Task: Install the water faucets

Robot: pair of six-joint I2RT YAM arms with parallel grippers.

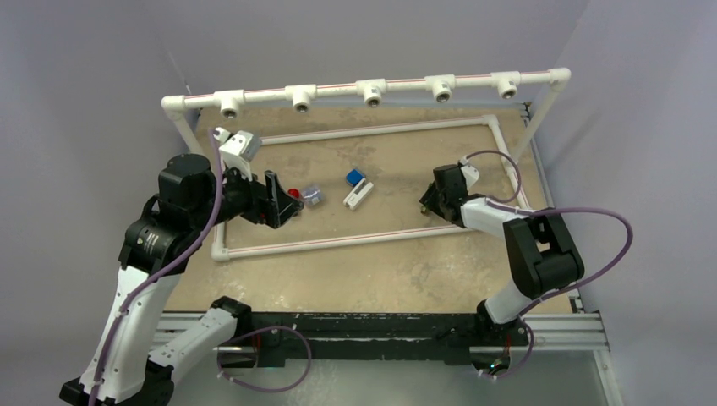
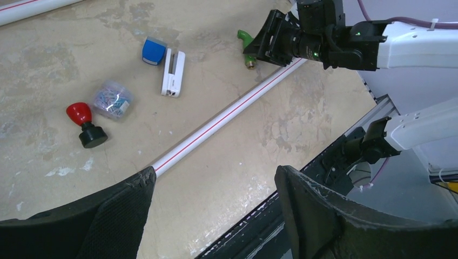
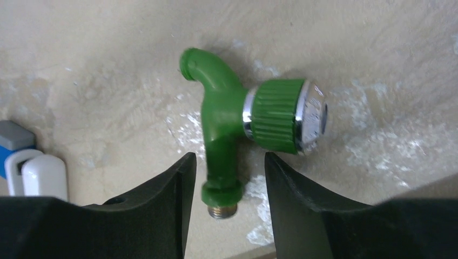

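The green faucet (image 3: 221, 129) lay on its side on the bench (image 3: 351, 54), toward the right and just beside the white pipe with the red stripe (image 2: 227, 113). The right tool (image 3: 228, 156) stood half-closed astride its threaded stem, with a sliver of gap showing on either side. Well off to the left lay the white stapler and the blue block (image 2: 172, 73), then a small clear box of clips (image 2: 112, 101) and the black stamp with the red handle (image 2: 85, 125), and near that one hung the left tool (image 2: 216, 171), spread wide and holding nothing.
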